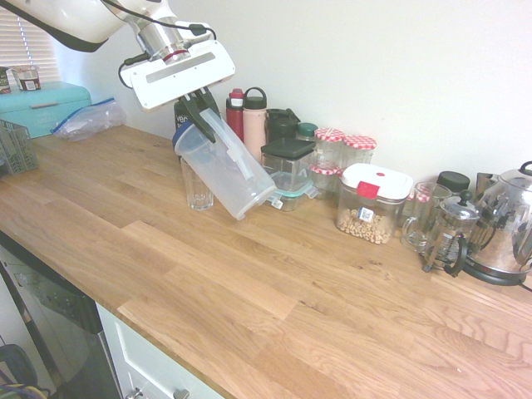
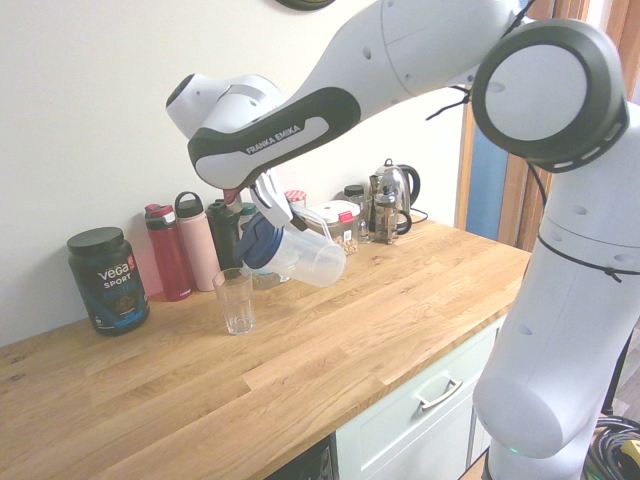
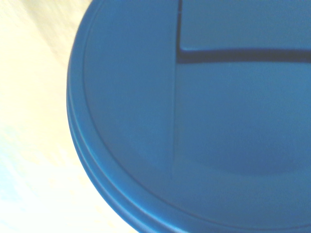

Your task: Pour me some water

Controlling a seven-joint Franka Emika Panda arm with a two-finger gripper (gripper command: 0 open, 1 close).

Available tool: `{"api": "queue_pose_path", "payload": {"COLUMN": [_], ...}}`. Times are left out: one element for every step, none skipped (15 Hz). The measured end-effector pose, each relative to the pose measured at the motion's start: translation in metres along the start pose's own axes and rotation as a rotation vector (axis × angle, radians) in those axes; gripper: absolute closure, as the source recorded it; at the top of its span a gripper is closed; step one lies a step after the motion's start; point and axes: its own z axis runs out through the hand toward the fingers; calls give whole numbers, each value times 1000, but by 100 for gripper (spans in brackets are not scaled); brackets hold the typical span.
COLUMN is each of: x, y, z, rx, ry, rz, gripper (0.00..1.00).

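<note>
The black tub (image 2: 107, 279) at the wall end of the wooden counter (image 2: 330, 350) carries a label reading "vega" with "SPORT" beneath it. Above and to the right of that tub, the dark band on the robot arm (image 2: 285, 135) bears "FRANKA EMIKA" in white capitals. In the first exterior view the same tub (image 1: 184, 125) shows only the letters "VE" behind the arm's hand, and the small label on the nut-filled container (image 1: 370, 204) is too small to read.

bare worktop (image 1: 274, 307) open in front, bottles (image 1: 247, 116), jars (image 1: 345, 158), kettle (image 1: 507, 224) crowding the wall side
</note>
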Motion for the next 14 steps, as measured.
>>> {"api": "queue_pose_path", "payload": {"x": [8,16,22,28,33,35,35,35,35,35,35,35,34,32], "y": [-2,-4,-6,-7,-7,-8,-8,-9,-9,-10,-11,-12,-10,-5], "z": [0,1,3,4,6,8,9,10,9,9,9,9,7,2], "rx": [-8,-15,-23,-32,-35,-36,-36,-36,-37,-37,-38,-38,-38,-27], "ry": [-5,-11,-14,-15,-18,-22,-27,-29,-31,-31,-32,-32,-30,-14], "rz": [-8,-15,-21,-25,-27,-28,-29,-30,-32,-33,-35,-36,-32,-13], "gripper": [100,100,100,100,100,100,100,100,100,100,100,100,100,100]}}
